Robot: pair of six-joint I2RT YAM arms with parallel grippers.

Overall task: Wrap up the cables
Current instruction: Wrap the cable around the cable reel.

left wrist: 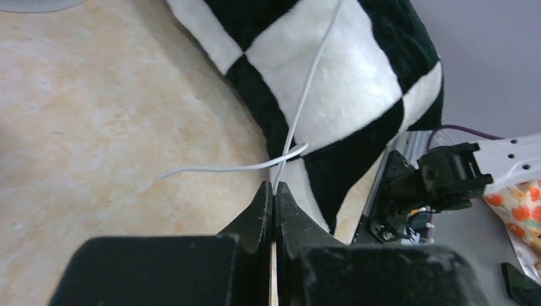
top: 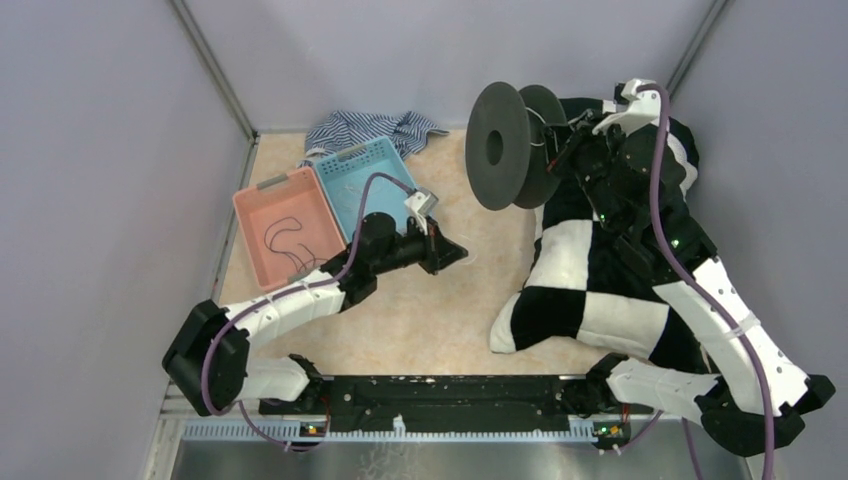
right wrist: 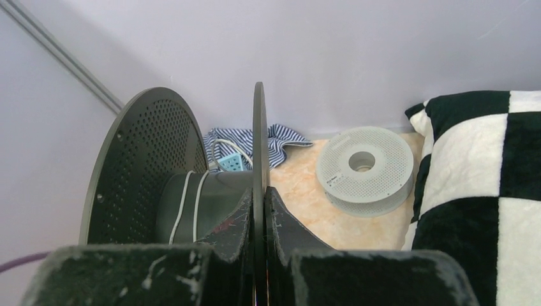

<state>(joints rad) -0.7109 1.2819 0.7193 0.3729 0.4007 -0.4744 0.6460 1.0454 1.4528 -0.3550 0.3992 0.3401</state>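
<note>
Direction matters: the thin white cable (left wrist: 311, 83) runs straight ahead from our left gripper (left wrist: 273, 189), jaws pinched tight on it, to the black perforated spool (right wrist: 143, 159), whose flange our right gripper (right wrist: 259, 194) clamps between its jaws.

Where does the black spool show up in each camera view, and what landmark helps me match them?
Top external: the black spool is at upper centre, raised beside the checkered cushion.
Left wrist: not in it; the checkered cushion fills the upper right.
Right wrist: left of centre, one flange pinched in the right gripper, white cable turns on its hub.
Shared landmark: the checkered cushion.
</note>
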